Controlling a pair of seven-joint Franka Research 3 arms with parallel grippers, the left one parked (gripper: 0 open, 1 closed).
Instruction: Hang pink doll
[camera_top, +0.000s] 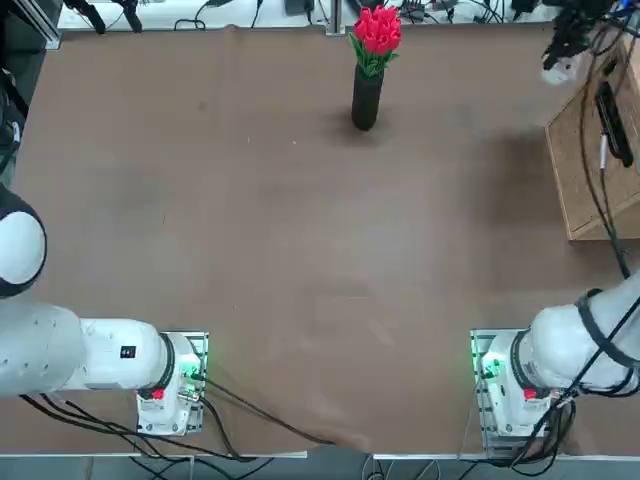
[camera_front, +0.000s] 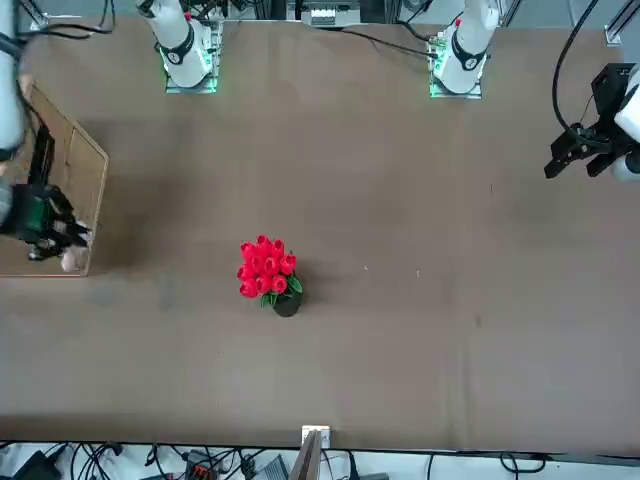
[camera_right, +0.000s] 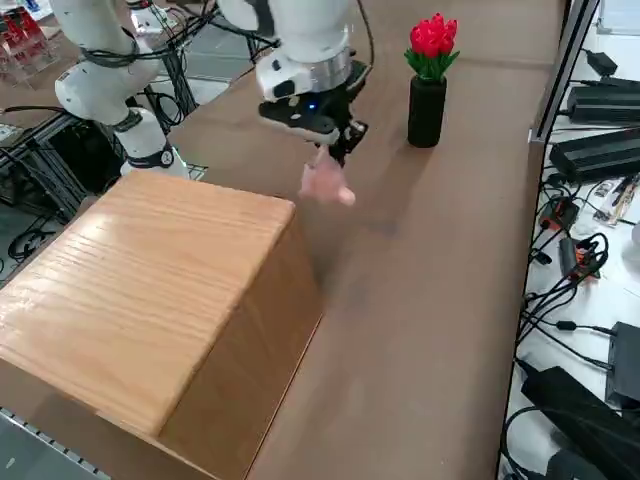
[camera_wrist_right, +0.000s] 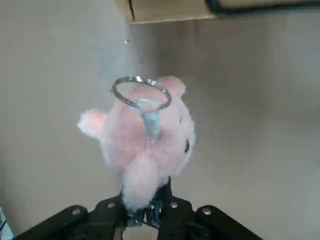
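Pink doll (camera_wrist_right: 145, 130) was clenched by the right gripper (camera_wrist_right: 149, 206), lifted near the table's (camera_top: 270, 240) far right corner. Hanging was left undone.

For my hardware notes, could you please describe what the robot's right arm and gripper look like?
The right arm is white and rounded, with dark bands, a silvery collar and black cables along it. The right gripper is black, with angular linkages and small silvery screws.
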